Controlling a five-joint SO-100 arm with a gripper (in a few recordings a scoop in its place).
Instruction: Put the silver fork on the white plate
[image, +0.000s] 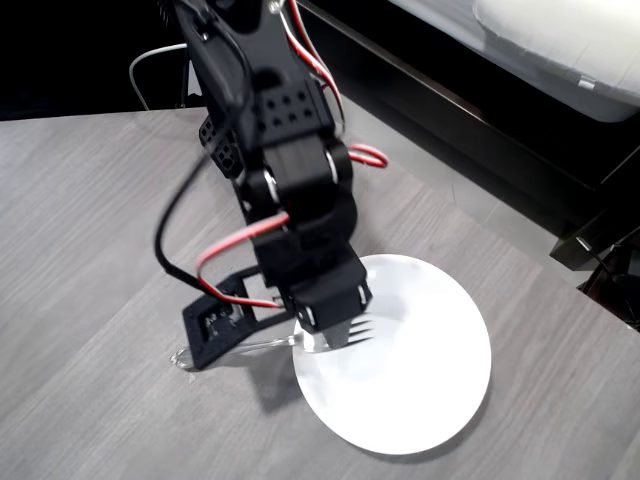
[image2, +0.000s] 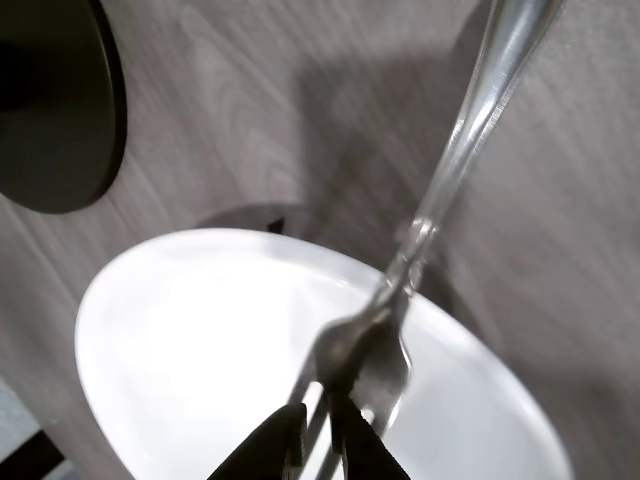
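We see the jaws closed on the silver fork (image2: 400, 290) at its tines, over the near edge of the white plate (image2: 200, 340). The fork's head lies above the plate; its handle extends past the plate rim over the grey desk (image: 80, 220).

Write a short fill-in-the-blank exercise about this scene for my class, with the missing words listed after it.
1. The gripper is shut on the ____ end of the silver fork.
2. The fork's tines hang over the white ____.
3. The fork's handle reaches out over the grey ____.

Missing words: tine; plate; table
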